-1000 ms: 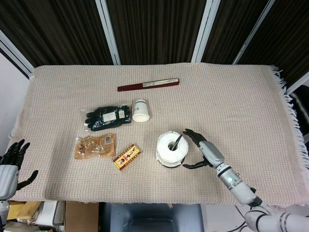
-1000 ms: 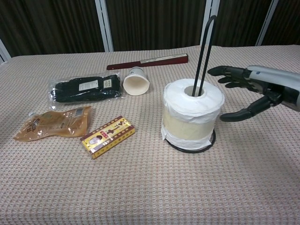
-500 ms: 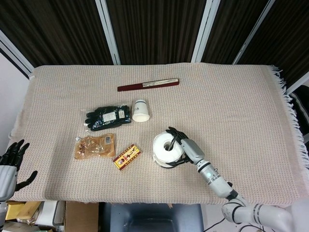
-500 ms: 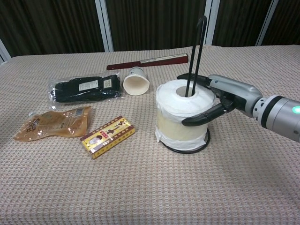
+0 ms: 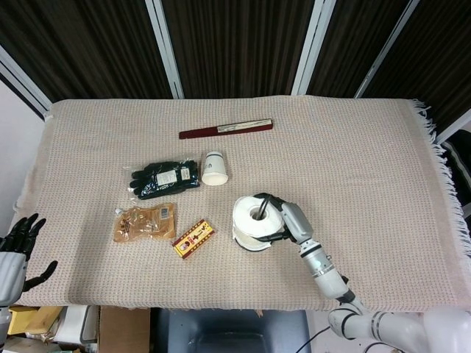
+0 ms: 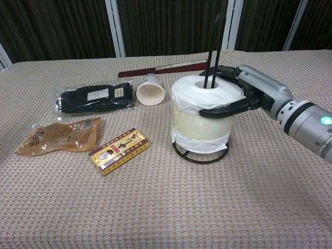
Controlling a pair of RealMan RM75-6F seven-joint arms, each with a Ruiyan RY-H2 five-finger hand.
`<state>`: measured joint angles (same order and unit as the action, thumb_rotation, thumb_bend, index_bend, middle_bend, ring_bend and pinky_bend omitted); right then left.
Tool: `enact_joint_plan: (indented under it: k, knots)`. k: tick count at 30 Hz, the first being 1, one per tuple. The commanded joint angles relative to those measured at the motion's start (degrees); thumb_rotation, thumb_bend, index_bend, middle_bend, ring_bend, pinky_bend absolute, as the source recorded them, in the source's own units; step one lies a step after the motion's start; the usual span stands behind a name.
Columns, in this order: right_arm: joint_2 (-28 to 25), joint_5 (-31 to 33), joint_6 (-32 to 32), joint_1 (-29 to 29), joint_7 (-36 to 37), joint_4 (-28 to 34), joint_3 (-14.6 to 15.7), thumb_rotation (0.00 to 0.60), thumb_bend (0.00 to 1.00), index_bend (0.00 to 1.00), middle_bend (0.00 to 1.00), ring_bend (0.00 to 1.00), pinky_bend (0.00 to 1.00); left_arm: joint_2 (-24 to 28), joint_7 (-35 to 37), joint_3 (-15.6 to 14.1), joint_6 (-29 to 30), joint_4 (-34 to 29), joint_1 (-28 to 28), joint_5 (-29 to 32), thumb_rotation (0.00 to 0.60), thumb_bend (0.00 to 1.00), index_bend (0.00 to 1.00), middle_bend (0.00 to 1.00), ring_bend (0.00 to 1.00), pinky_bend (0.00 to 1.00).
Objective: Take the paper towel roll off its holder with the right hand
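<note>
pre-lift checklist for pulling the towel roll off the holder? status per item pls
1. Right hand grips the paper towel roll: ok, fingers wrap its upper side in the chest view.
2. Roll lifted off the base ring: ok, a gap shows under the roll.
3. Roll clear of the holder rod: not ok, the rod passes through the core and stands above it.
4. Rod upright for a straight pull: not ok, it leans a little.
5. Paper cup clear of the roll: ok, apart, lying on its side.
6. Left hand out of the way: ok, at the table's near left edge, open.
</note>
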<state>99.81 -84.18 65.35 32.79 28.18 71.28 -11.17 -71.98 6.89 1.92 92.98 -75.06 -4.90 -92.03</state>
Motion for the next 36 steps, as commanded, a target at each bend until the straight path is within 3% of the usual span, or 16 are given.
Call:
enact_joint_plan:
  k: [1, 10, 15, 21, 25, 28, 32, 36]
  knots:
    - [-4.35, -0.57, 3.04, -1.04, -2.52, 7.55, -1.25, 0.600, 0.00, 0.64, 0.53, 0.60, 0.58, 0.07, -0.35, -0.14, -0.28, -0.36, -0.10, -0.08, 0.600, 0.28, 0.08, 0.04, 0.00, 0.24]
    - [-17.64, -2.79, 9.85, -4.24, -9.84, 31.19, -4.16, 0.600, 0.00, 0.63, 0.53, 0.60, 0.58, 0.54, -2.96, -0.30, -0.59, -2.25, -0.38, -0.56, 0.600, 0.28, 0.08, 0.04, 0.00, 0.24]
    - [-25.58, -7.35, 15.95, -7.81, -11.50, 42.96, -4.83, 0.600, 0.00, 0.62, 0.53, 0.60, 0.58, 0.71, -4.33, -0.36, -0.96, -3.24, -0.49, -0.53, 0.600, 0.28, 0.08, 0.04, 0.00, 0.24]
    - [-35.77, -12.37, 24.91, -15.71, -14.28, 49.12, -2.77, 0.600, 0.00, 0.60, 0.53, 0.60, 0.58, 0.97, -5.70, -0.33, -1.07, -4.38, -0.57, -0.57, 0.600, 0.28, 0.08, 0.04, 0.00, 0.24]
    - [-40.52, -11.07, 27.30, -20.67, -16.42, 47.14, 0.44, 0.600, 0.00, 0.60, 0.53, 0.60, 0.58, 1.08, -6.96, -0.21, -1.08, -5.39, -0.64, -0.58, 0.600, 0.28, 0.08, 0.04, 0.00, 0.24]
    - [-41.05, -8.86, 27.01, -22.68, -15.50, 41.56, 2.54, 0.600, 0.00, 0.60, 0.53, 0.59, 0.58, 1.20, -7.88, -0.20, -1.42, -6.32, -0.73, -0.43, 0.600, 0.28, 0.08, 0.04, 0.00, 0.24]
    - [-37.19, -4.88, 22.22, -21.70, -12.13, 29.93, 3.79, 0.600, 0.00, 0.59, 0.53, 0.59, 0.58, 1.29, -9.77, -0.12, -1.73, -7.49, -0.83, -0.27, 0.600, 0.28, 0.08, 0.04, 0.00, 0.24]
    - [-29.07, -3.33, 15.48, -17.80, -2.57, 13.68, 3.90, 0.600, 0.00, 0.57, 0.53, 0.54, 0.55, 1.21, -11.43, -0.20, -2.33, -8.18, -1.01, -0.18, 0.600, 0.28, 0.08, 0.04, 0.00, 0.24]
